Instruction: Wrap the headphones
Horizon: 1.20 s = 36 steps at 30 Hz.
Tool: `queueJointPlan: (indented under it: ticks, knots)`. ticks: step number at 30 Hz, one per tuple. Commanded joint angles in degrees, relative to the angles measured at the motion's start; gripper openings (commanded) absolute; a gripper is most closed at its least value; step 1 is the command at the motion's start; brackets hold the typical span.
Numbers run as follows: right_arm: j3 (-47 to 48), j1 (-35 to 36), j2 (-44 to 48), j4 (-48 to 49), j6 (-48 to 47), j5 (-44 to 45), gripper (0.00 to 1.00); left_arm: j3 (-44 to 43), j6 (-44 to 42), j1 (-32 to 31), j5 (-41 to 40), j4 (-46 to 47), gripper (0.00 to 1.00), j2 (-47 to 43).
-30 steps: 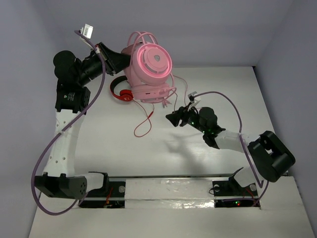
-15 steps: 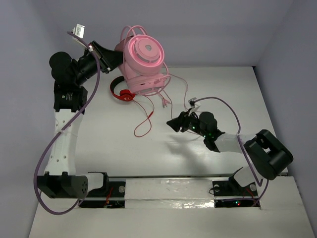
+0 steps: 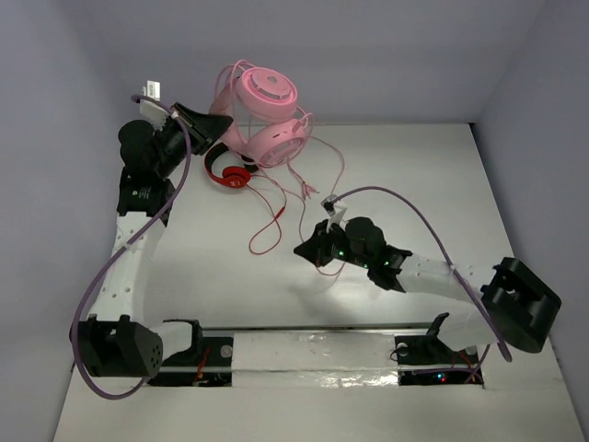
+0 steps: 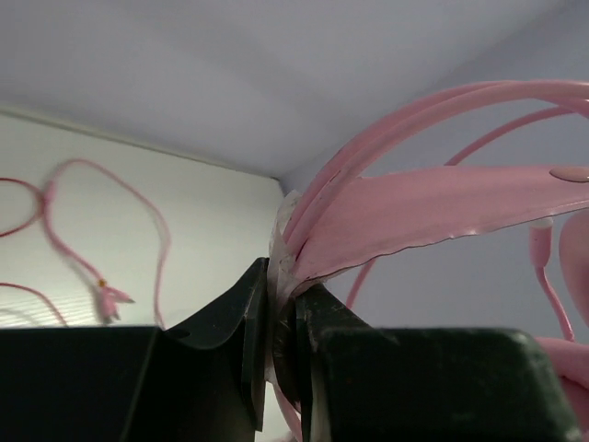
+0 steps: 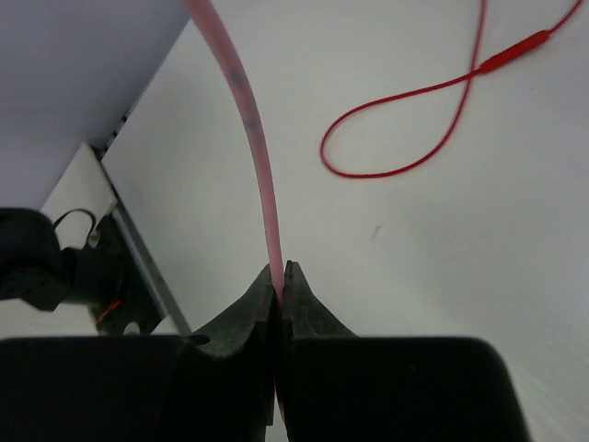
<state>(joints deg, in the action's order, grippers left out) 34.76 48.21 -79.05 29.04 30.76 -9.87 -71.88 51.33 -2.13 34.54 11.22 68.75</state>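
The pale-pink headphones (image 3: 262, 112) hang in the air at the back of the table, both round cups showing. My left gripper (image 3: 219, 125) is shut on their pink headband (image 4: 433, 203), which is pinched between the black fingers (image 4: 317, 313). Loops of their thin pink cable (image 3: 341, 166) trail down to the table. My right gripper (image 3: 304, 249) sits mid-table and is shut on that pink cable (image 5: 250, 124), which rises from between its tips (image 5: 281, 272). The cable's plug end (image 4: 110, 296) lies on the table.
Smaller red-and-black headphones (image 3: 226, 171) lie under the pink pair. Their red cable (image 3: 267, 235) loops toward the table's middle, close to my right gripper, and shows again as the red cable (image 5: 414, 138) in the right wrist view. Grey walls stand behind and at both sides.
My right gripper went from open to shut on the pink cable and moved left and nearer. My left arm turned the headphones and carried them down and leftward.
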Motion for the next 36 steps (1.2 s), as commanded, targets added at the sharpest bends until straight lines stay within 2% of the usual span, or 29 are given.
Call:
queueJointPlan:
  ticks: [1, 5, 7, 11, 14, 20, 24, 27, 28, 32, 36]
  knots:
    - [4.3, 4.3, 4.9, -13.1, -1.6, 8.4, 0.0, 2.4, -1.7, 0.3, -14.7, 1.6, 0.0, -4.3]
    - [8.0, 9.2, 7.9, -22.8, -2.7, 14.2, 0.0, 4.4, -6.2, -1.7, -25.9, -1.0, 0.0, -5.4]
    - [10.8, 11.3, 9.1, -26.5, -3.3, 16.0, 0.0, 4.6, -9.6, -2.5, -28.4, -2.0, 0.0, -4.9]
    - [16.5, 15.2, 10.6, -37.1, -5.5, 18.3, 0.0, 3.1, -17.4, -5.4, -41.9, -6.6, 0.0, -3.4]
    - [21.2, 17.4, 11.9, -42.5, -6.9, 22.2, 0.0, 2.1, -23.0, -8.1, -48.4, -9.8, 0.0, -1.2]
    - [29.8, 18.2, 14.3, -50.9, -10.2, 24.3, 0.0, 1.0, -27.9, -13.2, -55.8, -11.2, 0.0, 3.1]
    - [35.0, 18.2, 14.7, -54.4, -13.4, 26.4, 0.0, -0.7, -30.8, -16.9, -57.7, -14.5, 0.0, 5.8]
    - [38.9, 18.2, 13.7, -56.6, -15.8, 29.6, 0.0, -0.5, -31.8, -21.1, -55.1, -15.4, 0.0, 8.0]
    - [39.6, 18.2, 13.2, -57.0, -16.4, 33.3, 0.0, -0.6, -32.2, -21.9, -54.1, -16.0, 0.0, 8.6]
    - [41.8, 18.2, 12.6, -58.2, -20.2, 40.3, 0.0, 0.7, -32.6, -25.3, -43.9, -17.2, 0.0, 9.3]
    - [42.8, 17.5, 12.1, -59.9, -21.9, 44.7, 0.0, 3.0, -34.6, -25.9, -37.1, -18.6, 0.0, 8.1]
